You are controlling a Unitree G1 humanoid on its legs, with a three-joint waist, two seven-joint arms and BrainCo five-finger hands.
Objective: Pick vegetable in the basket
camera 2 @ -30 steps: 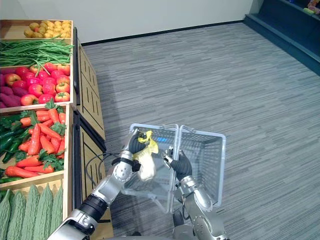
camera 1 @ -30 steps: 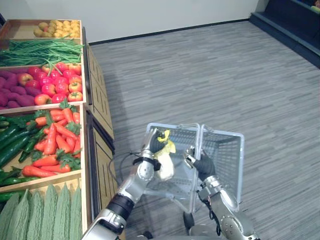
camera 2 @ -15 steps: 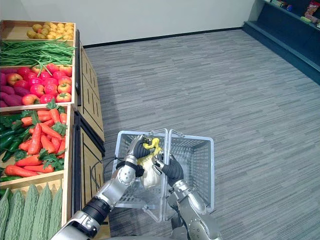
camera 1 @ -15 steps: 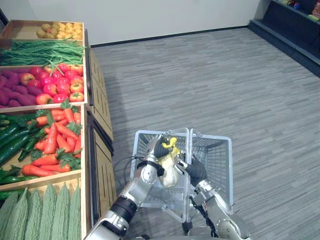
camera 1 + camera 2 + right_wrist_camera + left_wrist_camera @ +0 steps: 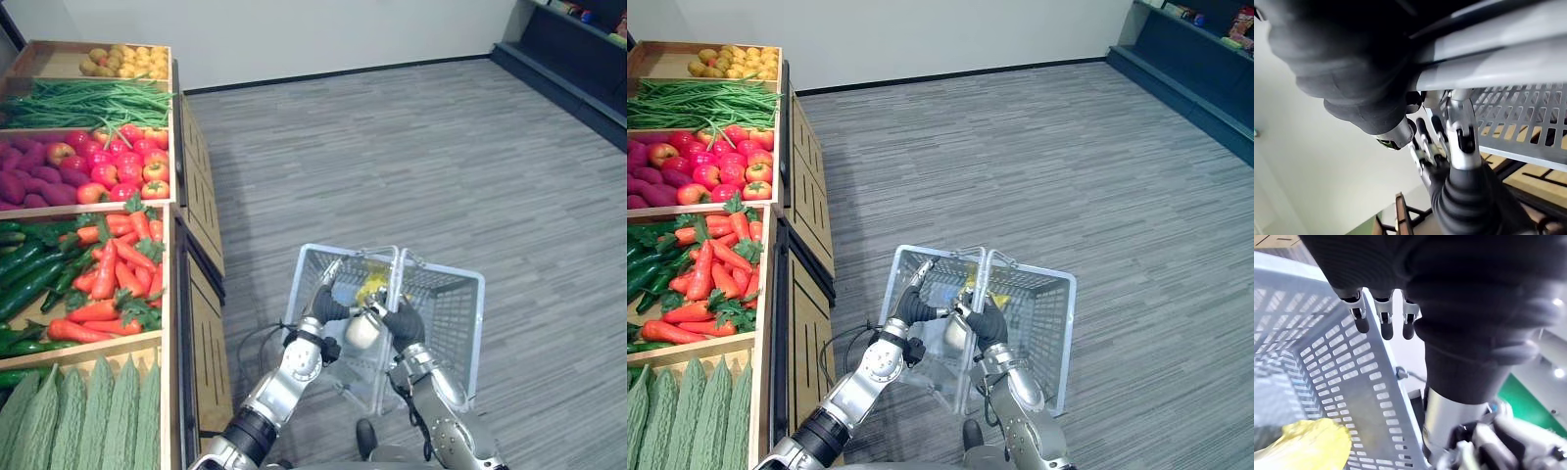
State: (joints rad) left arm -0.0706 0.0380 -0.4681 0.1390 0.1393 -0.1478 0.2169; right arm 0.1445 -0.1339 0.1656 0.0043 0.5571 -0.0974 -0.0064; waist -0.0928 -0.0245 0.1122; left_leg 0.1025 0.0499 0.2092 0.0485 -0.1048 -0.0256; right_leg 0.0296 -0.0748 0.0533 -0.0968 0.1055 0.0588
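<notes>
Two hands meet at the basket (image 5: pixel 462 305), which sits toward 5 o'clock of the head view on grey floor (image 5: pixel 392 137). The left hand (image 5: pixel 326 305) is at the basket's 9 o'clock rim; its fingers (image 5: pixel 1382 320) are straight and apart from everything, reaching over the slotted wall and grasping nothing. The right hand (image 5: pixel 403 323) is at the middle of the basket, fingers clenched round the raised handle (image 5: pixel 1508 63).

The vegetable (image 5: pixel 370 292), yellow with a pale body, is inside the basket walls, between the two hands and just at 9 o'clock of the right one. From the left wrist it shows as a yellow lump below the fingertips, within the basket. Whether it lies on the bottom cannot be told.

At 9 o'clock stands a wooden stand (image 5: pixel 201 196) with potatoes (image 5: pixel 127 61) at the far end, then beans (image 5: pixel 88 98), apples (image 5: pixel 118 171), carrots (image 5: pixel 113 269) beside cucumbers (image 5: pixel 24 279), and gourds (image 5: pixel 69 411) nearest.
</notes>
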